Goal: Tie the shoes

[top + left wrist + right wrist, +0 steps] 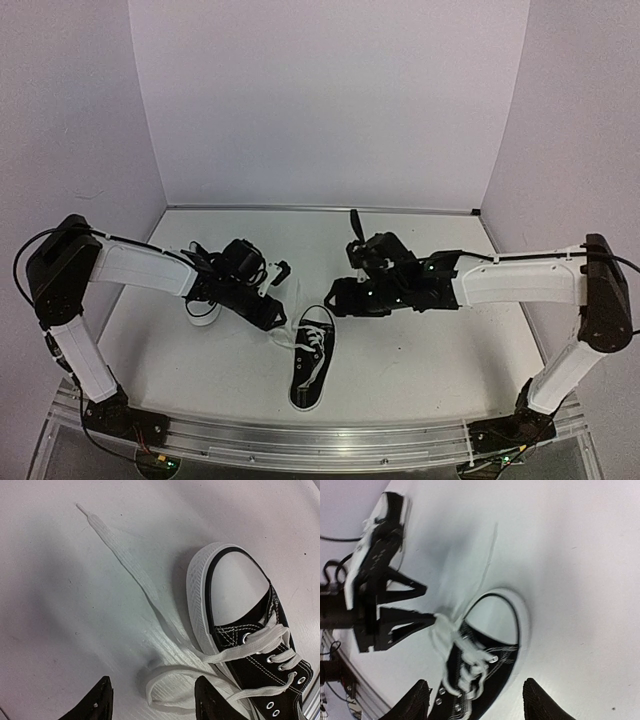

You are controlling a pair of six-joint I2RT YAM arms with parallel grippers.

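Black canvas sneaker point(312, 365), white toe cap, untied white laces point(125, 560), lies centre frame on the tabletop point(430, 350); its twin point(205, 312) sits centre-left, partly hidden. Left fingers point(100, 702) and right fingers point(536, 702) stand parted, gripping nothing.

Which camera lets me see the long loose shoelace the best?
The left wrist view. There the loose shoelace lies flat on the table, clear from its tip to the eyelets. The top view shows only a thin white strip; the right wrist view shows a faint, blurred line.
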